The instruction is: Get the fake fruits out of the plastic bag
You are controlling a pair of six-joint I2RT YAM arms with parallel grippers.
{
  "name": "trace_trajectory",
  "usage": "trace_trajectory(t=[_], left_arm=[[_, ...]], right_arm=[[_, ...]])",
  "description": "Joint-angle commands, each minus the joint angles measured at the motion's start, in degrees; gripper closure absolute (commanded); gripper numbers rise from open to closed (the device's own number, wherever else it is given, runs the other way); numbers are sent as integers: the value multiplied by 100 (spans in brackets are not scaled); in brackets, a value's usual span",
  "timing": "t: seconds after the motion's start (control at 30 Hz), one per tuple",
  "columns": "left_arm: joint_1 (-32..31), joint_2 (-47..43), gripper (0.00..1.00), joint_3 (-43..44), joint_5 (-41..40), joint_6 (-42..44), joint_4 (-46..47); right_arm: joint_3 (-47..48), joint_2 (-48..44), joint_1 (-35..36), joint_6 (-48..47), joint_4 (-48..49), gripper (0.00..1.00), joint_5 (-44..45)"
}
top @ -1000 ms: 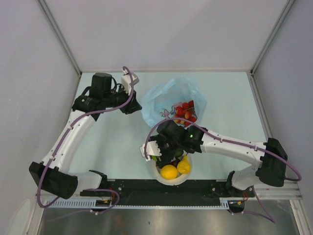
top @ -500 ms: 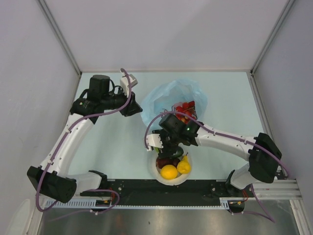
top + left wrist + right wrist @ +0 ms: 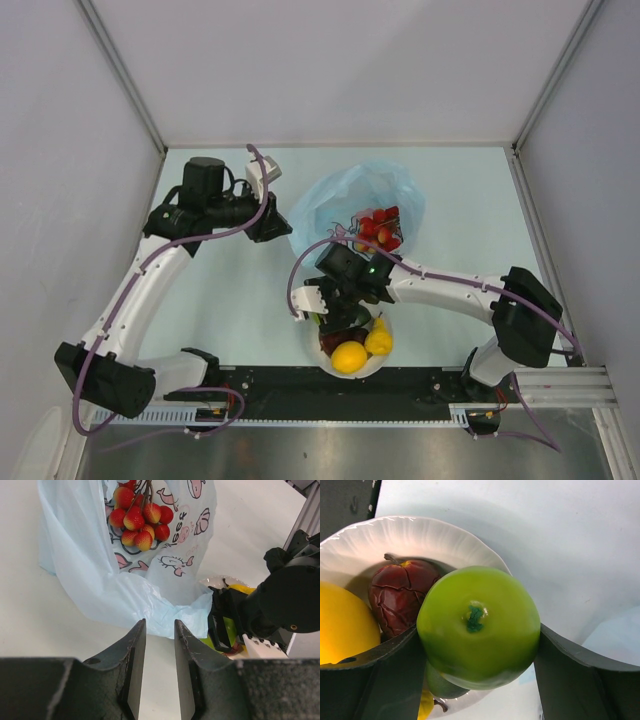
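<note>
The light-blue plastic bag (image 3: 345, 200) lies at mid-table with the bunch of red grapes (image 3: 378, 228) in its mouth; both show in the left wrist view, bag (image 3: 95, 580) and grapes (image 3: 140, 517). My right gripper (image 3: 479, 640) is shut on the green apple (image 3: 479, 625), holding it over the left rim of the white bowl (image 3: 420, 530). In the bowl lie a lemon (image 3: 349, 357), a dark red fruit (image 3: 400, 595) and a dark green avocado (image 3: 442, 687). My left gripper (image 3: 160, 625) is slightly open and empty, just short of the bag's left edge.
The bowl (image 3: 388, 355) stands at the near edge between the arm bases, just in front of the bag. Grey walls close the table on the left, back and right. The right arm (image 3: 450, 290) stretches across the near right of the table.
My right arm has come down a little with the green apple still held, uncovering more of the bowl's fruit. The left arm has hardly moved.
</note>
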Motion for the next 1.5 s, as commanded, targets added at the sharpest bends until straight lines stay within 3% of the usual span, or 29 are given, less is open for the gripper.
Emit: trace_trajectory(t=[0.0,0.67,1.07,1.17,1.47], left_arm=[[44,-208,66,-41,246,-55,157],[35,-24,66,55,325,-81,219],[35,81,66,126,378,-108,228],[35,82,66,135,378,-99,245],[35,152,66,179,369,-169,271]], right_arm=[[-2,139,-13,-81,42,39,1],[-28,43,-65,-55,-28,9,27],[-28,-81,-92,-63,-81,6,36],[-20,-203,-109,-55,-159,0,89],[-20,-871,-153,279,-336,0,423]])
